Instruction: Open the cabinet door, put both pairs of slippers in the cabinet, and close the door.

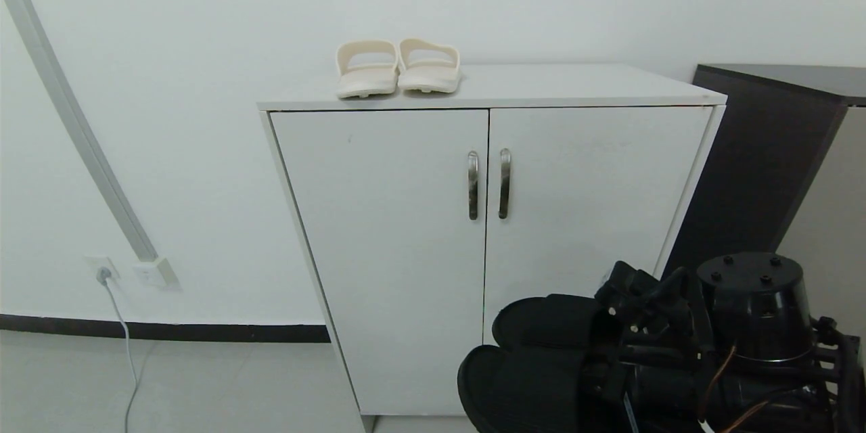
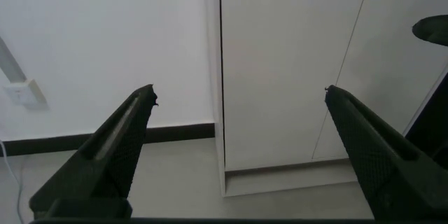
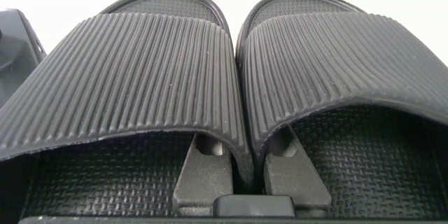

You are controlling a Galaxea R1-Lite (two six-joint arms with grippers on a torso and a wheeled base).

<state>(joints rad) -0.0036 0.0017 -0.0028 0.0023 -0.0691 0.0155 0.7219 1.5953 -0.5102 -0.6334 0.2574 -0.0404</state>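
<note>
A pair of black ribbed rubber slippers (image 3: 161, 77) is held side by side in the right hand (image 3: 241, 175). One finger is slid under each strap, and the two adjoining inner walls are pinched between them. In the head view the pair is carried low, in front of the right door of the white two-door cabinet (image 1: 379, 250), with the soles' long axis pointing away from the wrist.

A second pair, cream open-toed slippers (image 1: 398, 69), is set on the cabinet's top near its left end, toes toward the front edge.

Both doors are shut. The two slim metal handles (image 1: 473, 185) stand upright on either side of the centre seam, above the loaded right hand and to its left.

The left hand (image 2: 239, 92) is spread wide and grips nothing. It is held low, facing the cabinet's lower left corner. Because it is free, it is judged the one to pull a handle, and its fingers would have to close across the handle's vertical axis.

No writing or label can be read.
</note>
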